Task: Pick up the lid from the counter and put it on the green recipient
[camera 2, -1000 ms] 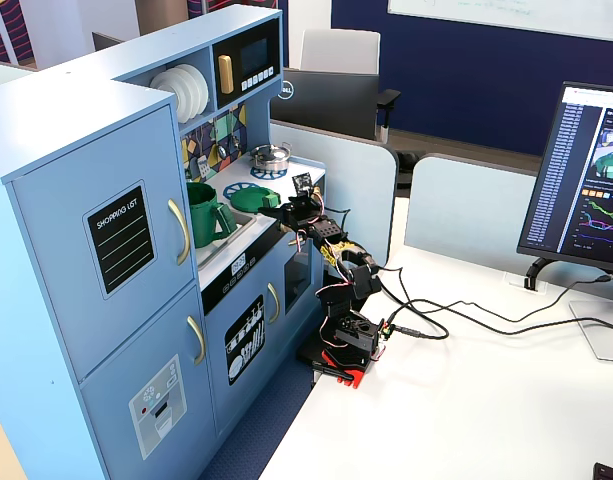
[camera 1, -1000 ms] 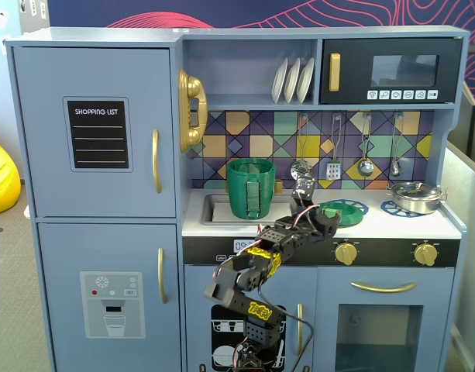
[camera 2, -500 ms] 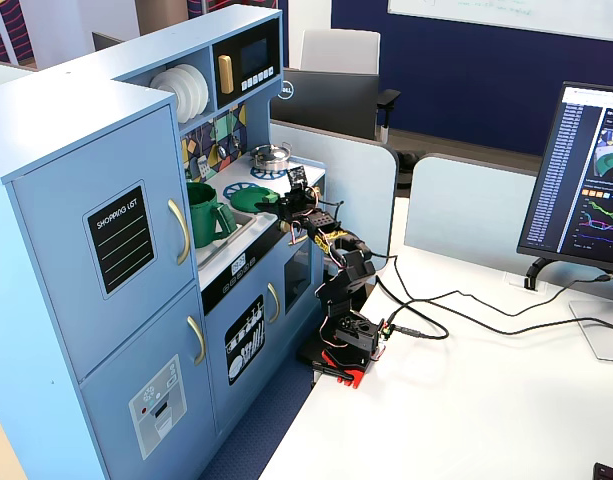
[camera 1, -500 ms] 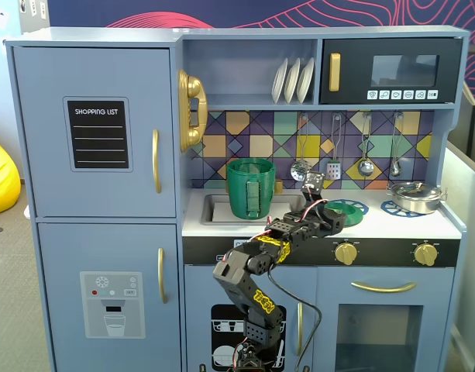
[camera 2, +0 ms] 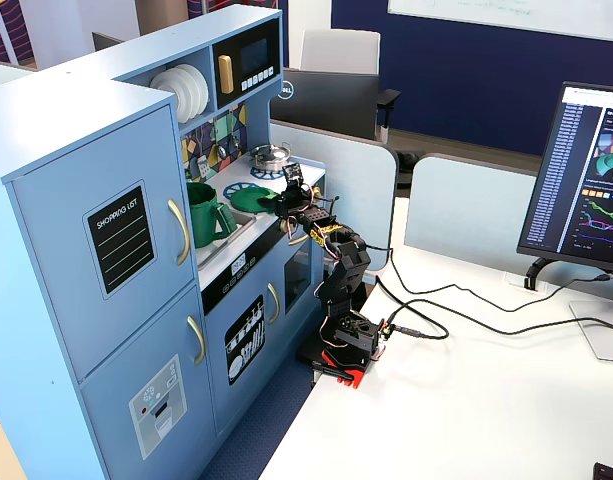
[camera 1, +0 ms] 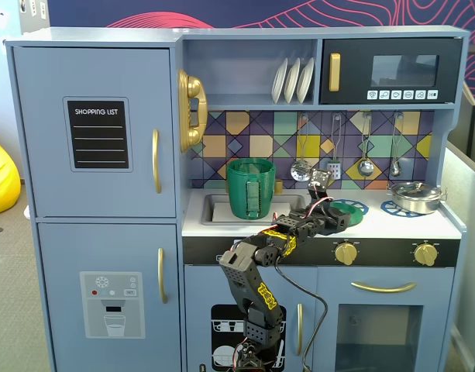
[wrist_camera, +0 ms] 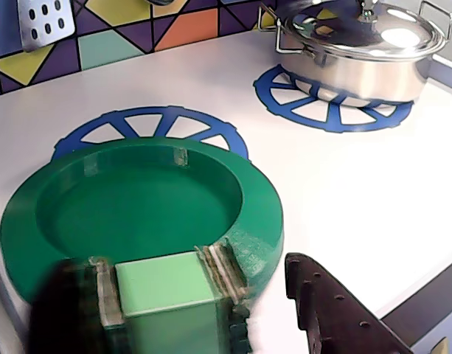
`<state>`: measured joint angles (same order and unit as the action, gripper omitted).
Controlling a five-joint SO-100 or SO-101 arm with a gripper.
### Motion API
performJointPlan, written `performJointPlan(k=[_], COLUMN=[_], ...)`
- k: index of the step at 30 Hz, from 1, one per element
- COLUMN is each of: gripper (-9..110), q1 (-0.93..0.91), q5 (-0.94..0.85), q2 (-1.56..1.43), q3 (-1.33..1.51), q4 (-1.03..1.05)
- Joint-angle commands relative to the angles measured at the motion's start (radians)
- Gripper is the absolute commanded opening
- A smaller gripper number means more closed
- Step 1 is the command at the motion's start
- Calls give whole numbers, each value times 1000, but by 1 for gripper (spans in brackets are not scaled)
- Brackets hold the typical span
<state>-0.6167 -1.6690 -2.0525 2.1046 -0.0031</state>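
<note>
One lid (wrist_camera: 137, 210) lies on the white counter (wrist_camera: 358, 199), hollow side up in the wrist view, its rim covering the near part of a blue burner ring print (wrist_camera: 148, 125). The lid's light-green strap handle (wrist_camera: 167, 299) sits at the near rim, between the jaws of the gripper (wrist_camera: 211, 310): one dark finger (wrist_camera: 332, 313) stands clear to the right, the other is a blur at the left, so the jaws are moderately spread around the strap and whether they press it cannot be told.

In a fixed view the lid (camera 1: 347, 208) is on the counter right of the sink (camera 1: 214, 208), where the single green recipient (camera 1: 251, 188) stands upright, well apart from the lid. The arm (camera 1: 260, 267) reaches up from below the counter edge.

There are two burner prints; on the second (wrist_camera: 332, 99) rests one steel pot (wrist_camera: 362, 48) with its own lid. Three white plates (camera 1: 293, 80) stand on the shelf, and utensils (camera 1: 365, 147) hang on the tiled wall behind.
</note>
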Motion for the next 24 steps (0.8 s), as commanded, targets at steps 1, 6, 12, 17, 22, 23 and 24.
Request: performJointPlan(k=[1,6,12,17,22,23,24], gripper=[0,0,0,0,0,0,0], q1=[41,66,126,190,275,293,314], q5=[14,31,46,48,31,25,17], q2=[-11,-21,-43,-41,-26,-25,-23], q3=[-67,-101,-302,-512,-675,-703,-729], q4=[-25,-52,51,202,357,396,430])
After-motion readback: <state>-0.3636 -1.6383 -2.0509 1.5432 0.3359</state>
